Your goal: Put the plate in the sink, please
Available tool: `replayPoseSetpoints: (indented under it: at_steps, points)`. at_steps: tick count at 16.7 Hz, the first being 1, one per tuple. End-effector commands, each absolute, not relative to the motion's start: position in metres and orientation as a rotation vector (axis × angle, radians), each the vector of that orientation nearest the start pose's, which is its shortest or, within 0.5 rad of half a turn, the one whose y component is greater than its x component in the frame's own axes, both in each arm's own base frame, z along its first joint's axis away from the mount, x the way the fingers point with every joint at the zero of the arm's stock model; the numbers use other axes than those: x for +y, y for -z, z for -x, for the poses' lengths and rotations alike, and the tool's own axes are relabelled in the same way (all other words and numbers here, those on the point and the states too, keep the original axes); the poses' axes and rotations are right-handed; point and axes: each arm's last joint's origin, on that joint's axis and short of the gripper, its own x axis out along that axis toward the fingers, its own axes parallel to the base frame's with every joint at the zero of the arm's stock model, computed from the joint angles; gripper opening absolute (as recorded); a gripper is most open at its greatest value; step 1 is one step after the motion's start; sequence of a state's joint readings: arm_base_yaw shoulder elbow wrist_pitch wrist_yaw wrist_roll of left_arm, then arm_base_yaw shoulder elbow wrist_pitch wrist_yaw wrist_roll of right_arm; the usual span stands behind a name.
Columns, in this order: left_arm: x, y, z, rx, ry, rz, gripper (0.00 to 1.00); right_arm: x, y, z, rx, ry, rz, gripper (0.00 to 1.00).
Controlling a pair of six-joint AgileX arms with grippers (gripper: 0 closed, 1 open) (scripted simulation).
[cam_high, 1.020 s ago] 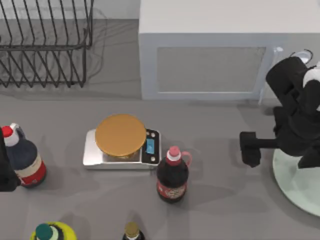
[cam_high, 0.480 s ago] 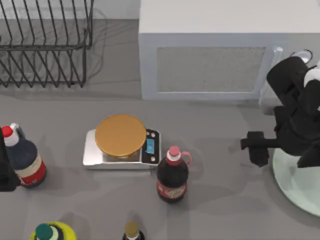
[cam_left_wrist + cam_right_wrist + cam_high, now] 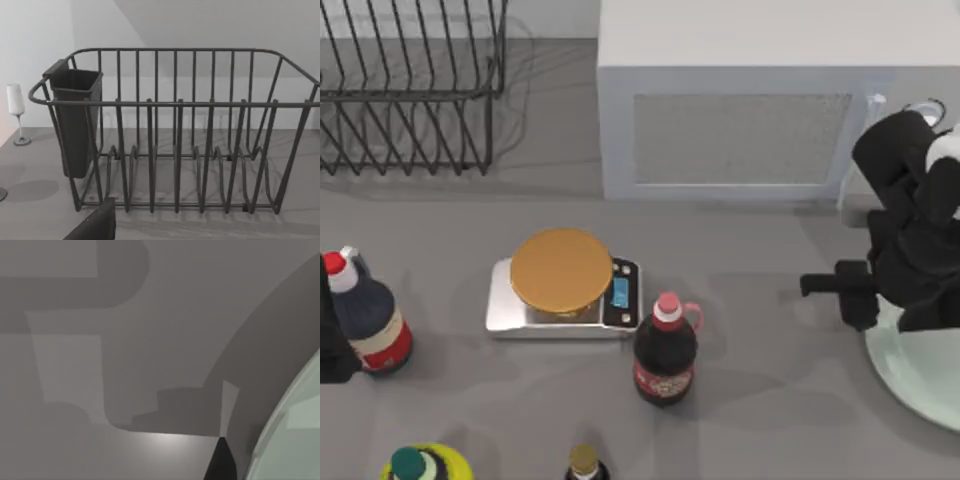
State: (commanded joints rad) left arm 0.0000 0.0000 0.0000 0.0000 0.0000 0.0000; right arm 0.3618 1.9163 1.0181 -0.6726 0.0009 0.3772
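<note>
No text can be read; the bottle labels point(image 3: 663, 379) and scale display point(image 3: 621, 291) are illegible.

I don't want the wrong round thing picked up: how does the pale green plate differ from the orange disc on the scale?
The plate is pale mint green and glossy; the disc is matte orange-brown. The plate is clearly wider. The plate lies flat on the table at the right edge, under the right gripper; the disc sits raised on the silver scale near the middle. Both are round.
</note>
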Motion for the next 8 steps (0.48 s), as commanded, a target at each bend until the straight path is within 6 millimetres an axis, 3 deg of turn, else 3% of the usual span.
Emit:
replayPoseSetpoints:
  at_steps: [7, 8]
  points:
    - [-0.001, -0.16, -0.106, 0.0, 0.0, 0.0, 1.0, 0.113, -0.095, -0.294, 1.571, 0.008, -0.008, 0.0]
    - [-0.001, -0.16, -0.106, 0.0, 0.0, 0.0, 1.0, 0.112, -0.121, -0.302, 1.476, -0.009, -0.042, 0.0]
